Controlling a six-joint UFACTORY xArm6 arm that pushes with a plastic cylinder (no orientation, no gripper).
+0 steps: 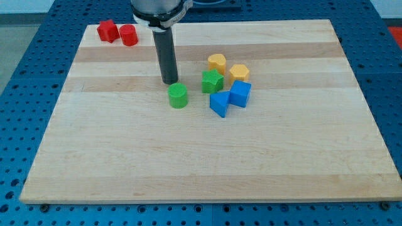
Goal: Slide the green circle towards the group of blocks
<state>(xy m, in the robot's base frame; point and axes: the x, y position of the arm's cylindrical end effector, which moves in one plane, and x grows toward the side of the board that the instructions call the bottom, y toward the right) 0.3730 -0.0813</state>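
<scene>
- Ending in a bare rod with no jaws to spread or press together, so nothing being pinched; my tip (169,82) resting on the board just above and slightly to the view's left of the green circle (178,95), near it, contact too close to call.
- Sitting near the board's middle, just to the view's left of the cluster, well short of joining it: that green circle, a short upright cylinder.
- Looking light, rigid and smooth-sided, likely sliding easily on the wooden board (188,163); likely rolling off a round wall under any off-centre push.
- Calling for contact on the circle's left flank, square through its centre, pushing towards the view's right; needing first a shift of the tip round to that side.
- Waiting just to the right: green star-like block (212,81), nearest, with yellow block (217,62) and a second yellow block (239,73) above it, blue cube (240,93) and blue triangular block (219,103) below.
- Risking a scatter of that loose group under too hard a shove.
- Lying well apart at the view's top left: two red blocks (117,32), touching each other, playing no part.
</scene>
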